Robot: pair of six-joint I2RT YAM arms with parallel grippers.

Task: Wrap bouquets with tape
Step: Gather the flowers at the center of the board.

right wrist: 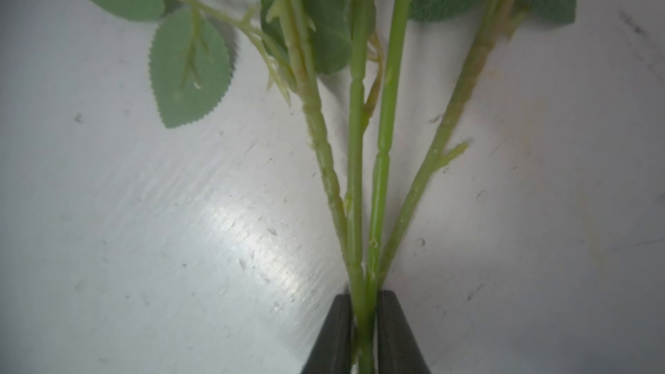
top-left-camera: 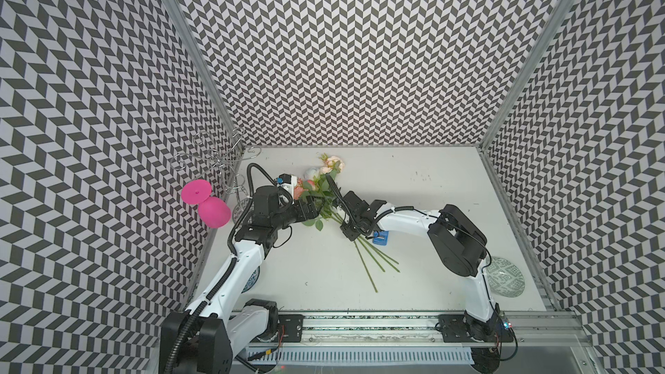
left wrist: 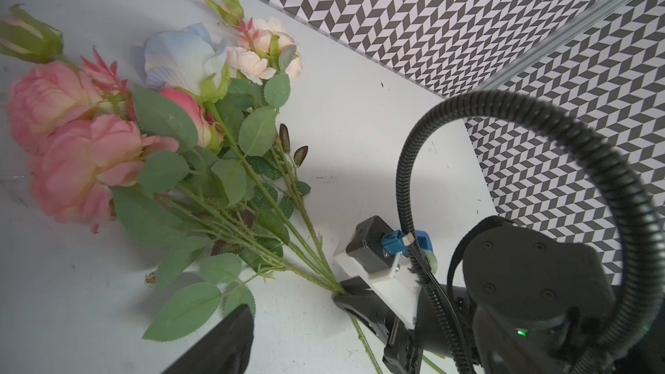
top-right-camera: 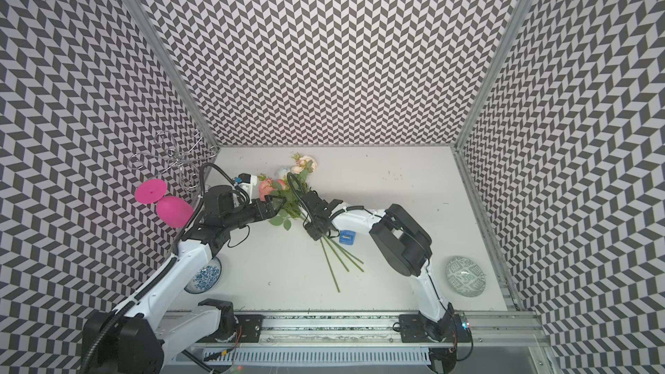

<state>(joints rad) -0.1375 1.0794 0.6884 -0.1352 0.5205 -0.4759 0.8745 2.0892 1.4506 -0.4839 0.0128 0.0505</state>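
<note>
**A:** Right end effector (right wrist: 365, 332)?
**B:** Clamped on the stems of the bouquets (right wrist: 381, 160), about mid-length. 4 stems fan out just ahead of its jaws.
**A:** Where do they lie?
**B:** Across the surface (top-left-camera: 431, 192), blooms toward the back wall. The blue tape dispenser (top-left-camera: 380, 238) sits just beside the stems.
**A:** Left end effector (top-right-camera: 280, 206)?
**B:** Spread wide, next to the leaves.

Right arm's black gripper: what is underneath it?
Long green stems of the pink, peach and white flower bouquets run under the right gripper, pinched between its jaws. How the stems lie directly beneath its body is covered. A small blue plastic tape dispenser peeks out beside it.
</note>
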